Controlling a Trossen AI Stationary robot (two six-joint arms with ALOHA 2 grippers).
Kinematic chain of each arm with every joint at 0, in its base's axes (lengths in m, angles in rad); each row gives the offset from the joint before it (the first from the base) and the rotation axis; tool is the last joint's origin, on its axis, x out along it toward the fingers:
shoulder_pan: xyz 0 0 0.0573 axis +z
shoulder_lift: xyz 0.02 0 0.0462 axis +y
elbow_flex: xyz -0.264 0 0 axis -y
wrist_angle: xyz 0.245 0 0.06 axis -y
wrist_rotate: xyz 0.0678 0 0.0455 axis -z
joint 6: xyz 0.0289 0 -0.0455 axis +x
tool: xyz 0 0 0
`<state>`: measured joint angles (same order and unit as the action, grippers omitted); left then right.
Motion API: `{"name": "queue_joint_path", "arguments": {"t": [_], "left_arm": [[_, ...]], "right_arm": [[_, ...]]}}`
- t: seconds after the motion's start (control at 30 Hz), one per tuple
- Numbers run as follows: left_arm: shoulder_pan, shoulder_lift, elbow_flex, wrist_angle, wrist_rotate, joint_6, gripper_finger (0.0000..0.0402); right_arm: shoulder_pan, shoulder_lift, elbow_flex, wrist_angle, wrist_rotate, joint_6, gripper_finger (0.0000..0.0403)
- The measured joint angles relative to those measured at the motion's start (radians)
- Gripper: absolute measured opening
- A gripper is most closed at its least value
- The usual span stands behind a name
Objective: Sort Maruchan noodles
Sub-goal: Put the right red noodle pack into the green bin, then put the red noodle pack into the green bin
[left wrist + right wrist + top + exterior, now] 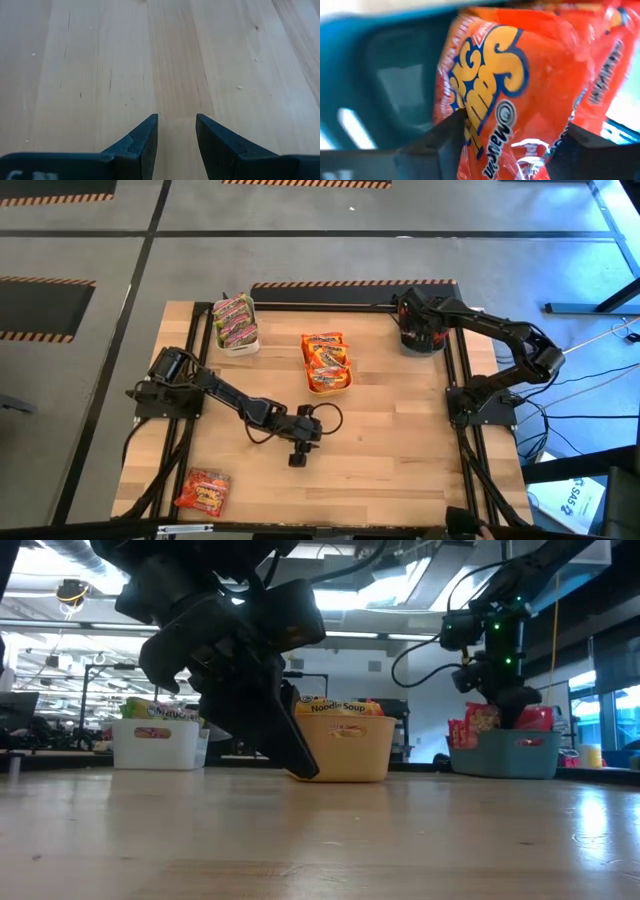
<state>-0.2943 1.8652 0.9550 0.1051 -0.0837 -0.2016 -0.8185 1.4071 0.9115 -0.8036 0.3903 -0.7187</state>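
Nearest, at the lower left of the high view, one red packet lay alone on the table, close to the front edge and not yet sorted. Above it, mid-frame, the left gripper hovered low over bare wood, fingers part-open with nothing between them. Farther back sat the yellow bin with orange-yellow packets and, upper left, the white bin with green-pink ones. Farthest, at the upper right corner, the right gripper hung over the blue bin; its wrist view showed a red packet between spread fingers, inside the bin. Whether the packet was clamped or already loose, I could not tell. Risk: if crinkly film clung to a finger, lifting away could drag the packet back out over the bin wall. The remaining packet sat near the table edge; a clumsy push could slide it off. Open wood lay wide around the left gripper.
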Motion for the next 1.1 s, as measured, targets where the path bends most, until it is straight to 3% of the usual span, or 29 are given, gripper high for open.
{"name": "queue_joint_path", "arguments": {"t": [0.17, 0.3, 0.47, 0.77, 0.9, 1.1], "left_arm": [[0.002, 0.0, 0.0, 0.0, 0.0, 0.0, 0.0128], [0.002, 0.0, 0.0, 0.0, 0.0, 0.001, 0.0128], [0.002, 0.0, 0.0, 0.0, 0.0, 0.002, 0.0128], [0.002, 0.0, 0.0, 0.0, -0.006, 0.002, 0.0128], [0.002, 0.0, 0.0, 0.0, -0.018, 0.011, 0.0128], [-0.001, 0.0, 0.0, 0.013, -0.023, -0.001, 0.0128]], "right_arm": [[0.0, 0.0, 0.0, 0.015, 0.054, -0.007, 0.0244], [0.0, 0.0, 0.0, 0.037, 0.043, -0.008, 0.0245], [0.0, 0.0, 0.0, 0.041, -0.002, -0.009, 0.0223], [0.003, -0.014, 0.002, 0.03, 0.059, 0.01, 0.0173], [0.066, -0.051, 0.056, -0.024, 0.103, 0.073, 0.0155], [0.192, -0.138, 0.133, -0.136, 0.058, 0.25, 0.013]]}}
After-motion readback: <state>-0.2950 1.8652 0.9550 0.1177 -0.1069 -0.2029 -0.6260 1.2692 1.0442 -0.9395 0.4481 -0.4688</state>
